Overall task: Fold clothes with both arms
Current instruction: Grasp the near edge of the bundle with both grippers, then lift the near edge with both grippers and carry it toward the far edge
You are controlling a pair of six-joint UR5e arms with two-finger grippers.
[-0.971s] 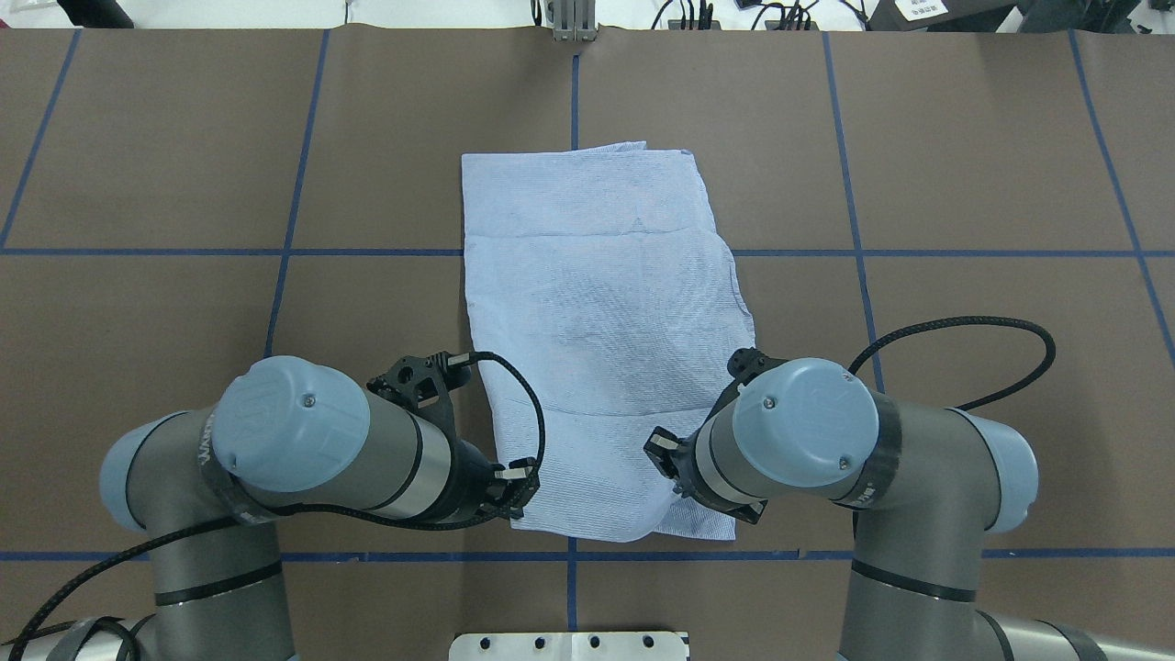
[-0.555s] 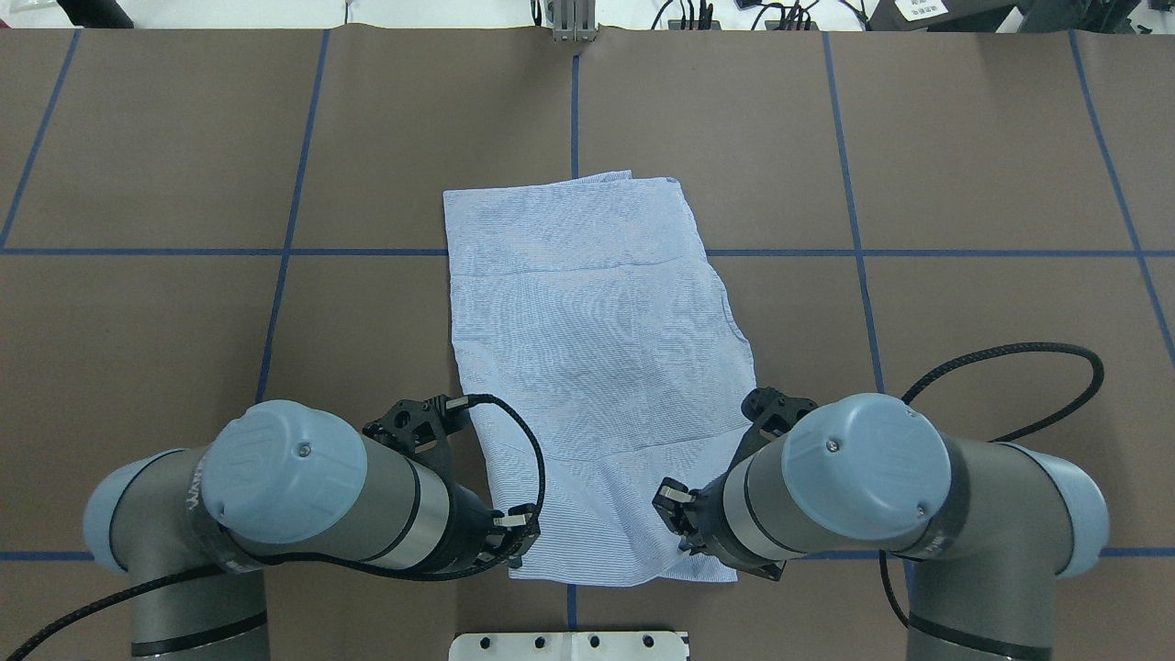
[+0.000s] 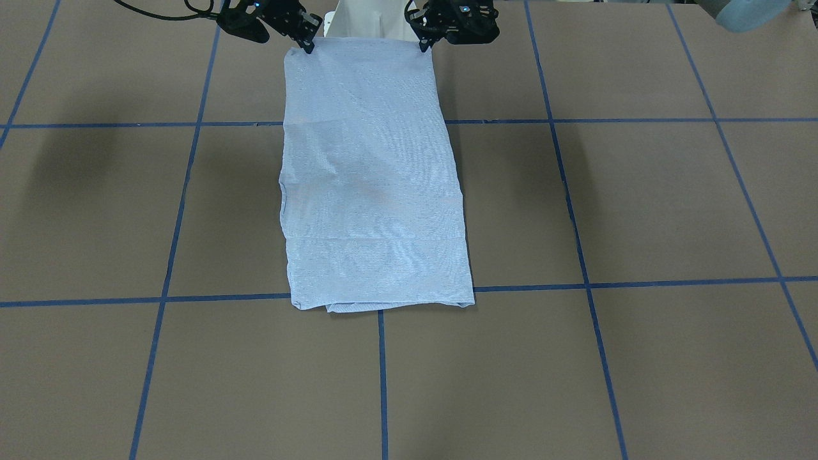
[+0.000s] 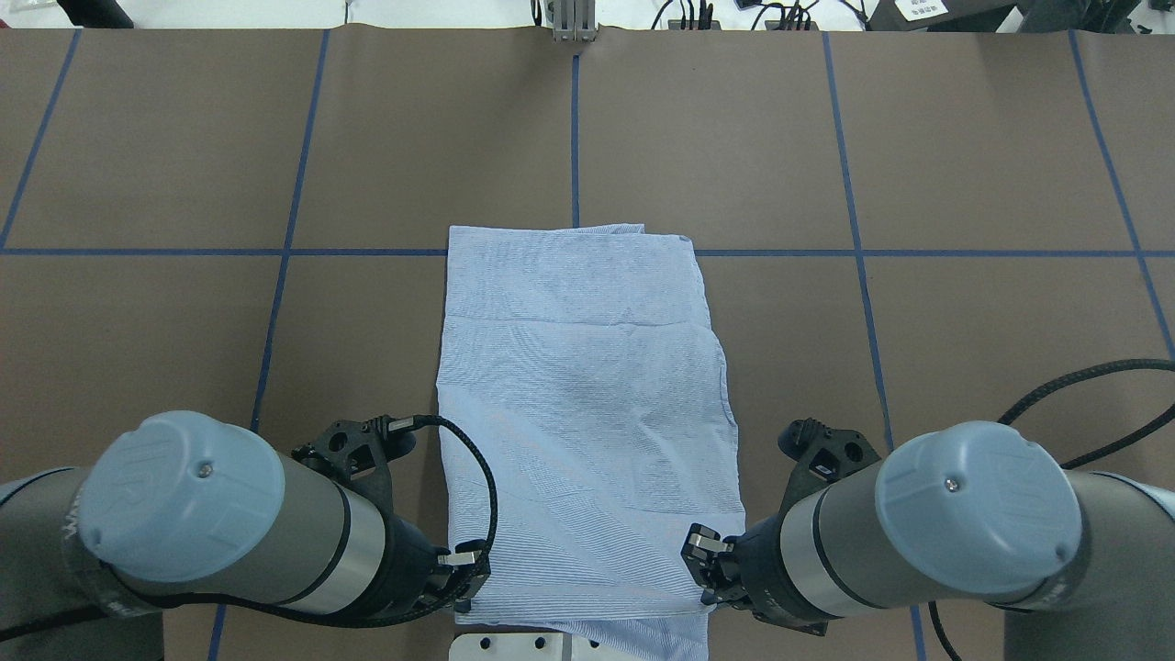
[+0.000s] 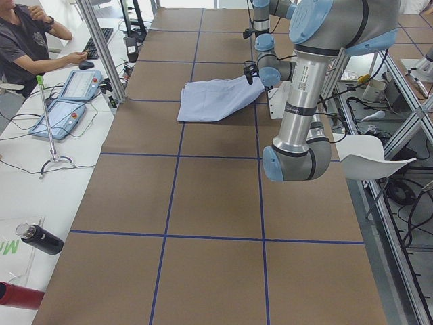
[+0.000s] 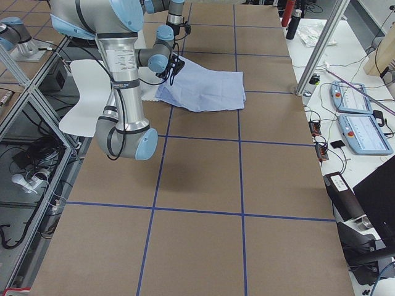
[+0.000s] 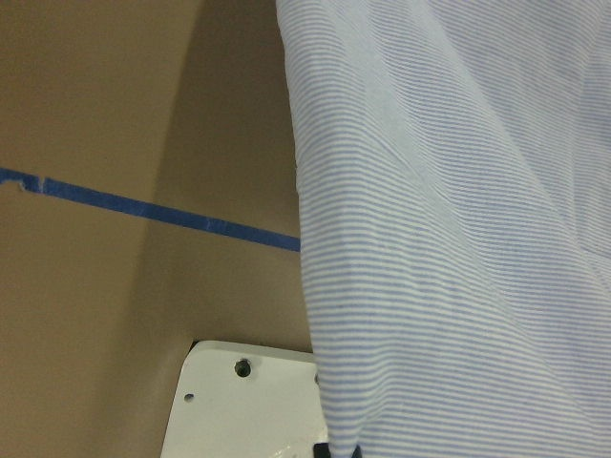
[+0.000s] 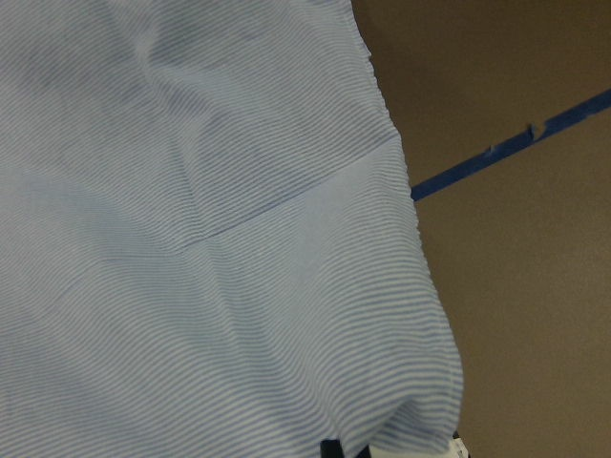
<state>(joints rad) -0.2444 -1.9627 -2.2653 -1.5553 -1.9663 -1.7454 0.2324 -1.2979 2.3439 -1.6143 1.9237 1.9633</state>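
**Clerk:** Entry one, light level?

**Keeper:** Bright and even in every view, and cast from above. No glare is recorded on the shirt (image 3: 374,179).

**Clerk:** Entry two, shadows?

**Keeper:** In the front-facing view, soft wide patches are laid on the table (image 3: 639,204) to either side of the shirt. In the left wrist view, a dark band is seen on the table along the shirt's edge.

**Clerk:** Entry three, defects?

**Keeper:** Moiré rippling is noted over the shirt's fine stripes in the front-facing and overhead views. In the overhead view, the strip beyond the table's far edge, past the shirt, is blown out white. In both wrist views, the shirt's nearest fold is rendered soft.
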